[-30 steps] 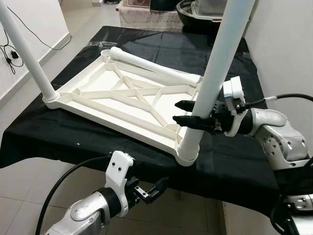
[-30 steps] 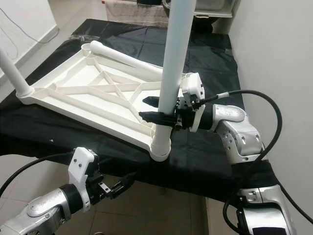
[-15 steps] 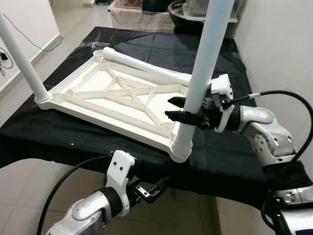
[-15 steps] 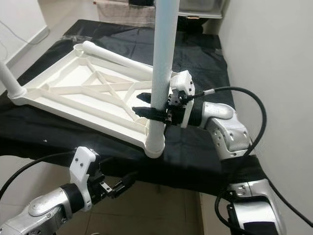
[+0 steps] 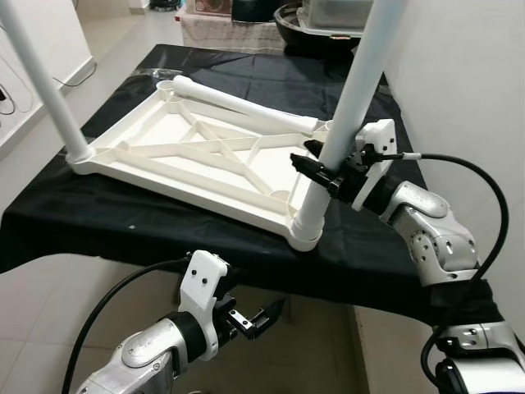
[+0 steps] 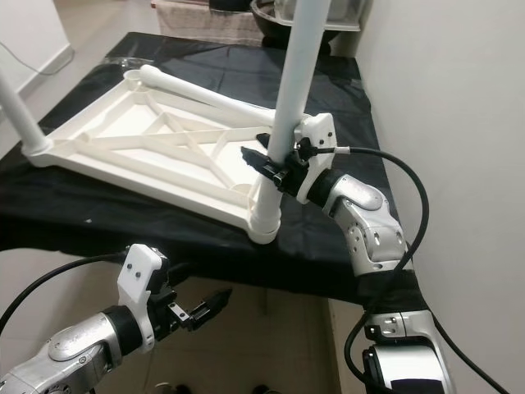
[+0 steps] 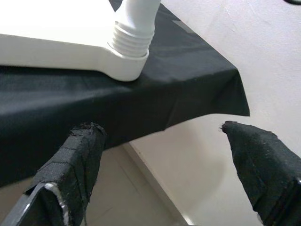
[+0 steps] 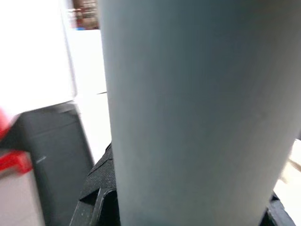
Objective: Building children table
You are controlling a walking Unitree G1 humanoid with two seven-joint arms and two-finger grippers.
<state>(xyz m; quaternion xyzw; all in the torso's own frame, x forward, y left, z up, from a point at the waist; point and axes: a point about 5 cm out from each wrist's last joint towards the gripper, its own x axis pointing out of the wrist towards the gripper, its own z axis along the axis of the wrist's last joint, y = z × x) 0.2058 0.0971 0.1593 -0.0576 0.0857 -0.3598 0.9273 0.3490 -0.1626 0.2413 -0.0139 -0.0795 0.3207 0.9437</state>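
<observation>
**Leg leans in the robot's grip**

Table top [image 5: 197, 156] is our landmark. It is white, lies upside down on the black cloth [image 5: 98, 226], and shows its ribs.

At its near left corner one white leg [image 5: 45, 86] stands in its socket. Below its near edge, over the floor, the left gripper [image 5: 261, 316] hangs with its fingers spread apart, holding nothing. Its wrist view looks up at the ridged collar [image 7: 134, 35] at the near right corner.

Along the far side of the table top a loose leg [image 5: 246, 111] lies flat, not yet stood up.

At the near right corner the big leg [image 5: 349, 115] sits in its socket. A second ago it leaned about as much as now. It leans to the right at the top. The right gripper [image 5: 321, 168] is still closed around it, low down near the socket. I think the robot is wiggling or turning the leg to seat it tight.

Behind the table top sit a dark bowl [image 5: 299, 20] and a clear box [image 5: 340, 12]. A white wall [image 5: 467, 82] is to its right, and pale floor tiles [image 5: 57, 320] lie below.
</observation>
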